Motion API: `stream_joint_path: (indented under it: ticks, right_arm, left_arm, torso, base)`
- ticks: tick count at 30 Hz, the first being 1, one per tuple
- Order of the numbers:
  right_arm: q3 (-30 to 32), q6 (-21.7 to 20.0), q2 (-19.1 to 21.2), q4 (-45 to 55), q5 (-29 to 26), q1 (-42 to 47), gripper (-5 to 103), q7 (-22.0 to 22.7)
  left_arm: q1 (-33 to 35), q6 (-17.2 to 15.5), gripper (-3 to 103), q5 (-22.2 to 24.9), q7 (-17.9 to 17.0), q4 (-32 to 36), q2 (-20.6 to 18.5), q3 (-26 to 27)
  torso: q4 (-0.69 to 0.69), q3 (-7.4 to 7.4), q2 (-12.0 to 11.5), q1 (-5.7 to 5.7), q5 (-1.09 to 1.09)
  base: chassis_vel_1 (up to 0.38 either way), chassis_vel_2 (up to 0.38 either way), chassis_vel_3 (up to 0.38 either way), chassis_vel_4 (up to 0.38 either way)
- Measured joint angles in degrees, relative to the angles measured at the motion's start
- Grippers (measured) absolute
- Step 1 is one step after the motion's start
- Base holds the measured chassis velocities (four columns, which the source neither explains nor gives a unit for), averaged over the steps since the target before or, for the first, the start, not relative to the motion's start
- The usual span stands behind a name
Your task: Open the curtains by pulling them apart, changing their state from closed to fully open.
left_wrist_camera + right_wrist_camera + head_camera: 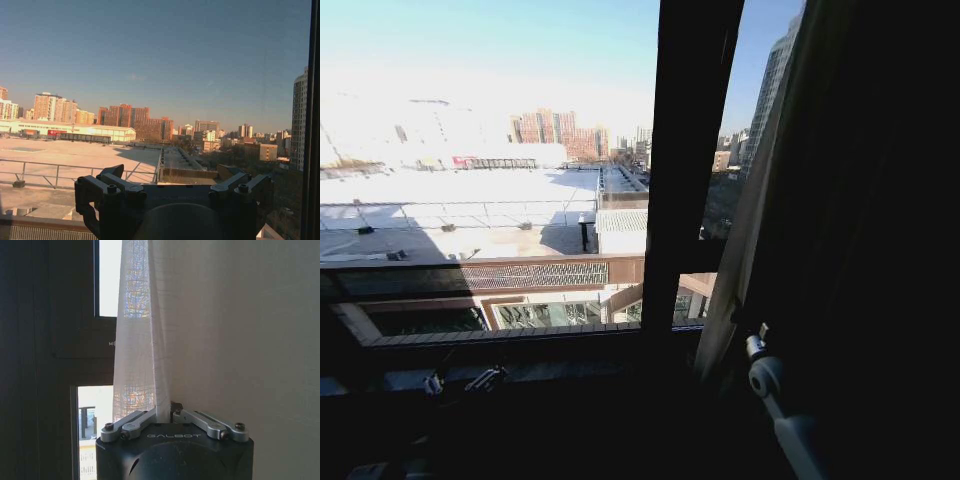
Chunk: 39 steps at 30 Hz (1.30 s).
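One sheer off-white curtain [750, 200] hangs bunched at the right side of the window, past the dark frame bar [685, 150]. In the right wrist view the curtain [145, 340] falls in long pleats, and its folded edge runs down between the jaws of my right gripper [165, 412]. That gripper is shut on the fabric. In the head view the right gripper [745, 330] sits at the curtain's inner edge, low down near the sill. My left gripper [172, 180] faces the bare glass with its jaws spread wide and nothing between them.
The window pane [490, 150] to the left of the frame bar is uncovered and shows rooftops and buildings. A dark sill [520, 365] runs along the bottom, with the open fingers of my left gripper glinting in front of it. My right arm [775, 400] rises from the lower right.
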State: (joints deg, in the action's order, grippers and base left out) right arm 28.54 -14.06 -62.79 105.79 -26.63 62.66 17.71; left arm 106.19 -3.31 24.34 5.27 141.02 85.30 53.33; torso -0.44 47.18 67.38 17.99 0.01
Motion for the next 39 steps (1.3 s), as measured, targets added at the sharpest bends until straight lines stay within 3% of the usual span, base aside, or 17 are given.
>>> stream_joint_path:
  ticks: [22, 39]
  right_arm:
    - [-0.12, -0.23, 0.33, 1.13, -1.18, 0.37, 0, -1.88]
    - [0.59, 1.54, 0.29, 1.50, -0.94, 2.04, 0, -2.52]
  left_arm:
    - [-0.58, -0.09, 100, -0.04, 0.11, -0.45, 0.07, -0.36]
    - [-0.83, -0.10, 100, -0.21, 0.24, -0.70, 0.32, -0.71]
  torso:
    - [0.01, 0.00, 0.00, 0.00, -0.01]
    - [-0.01, 0.00, 0.00, 0.00, 0.02]
  base:
    - [-0.007, -0.008, 0.009, 0.009]
    - [-0.194, -0.190, 0.211, 0.196]
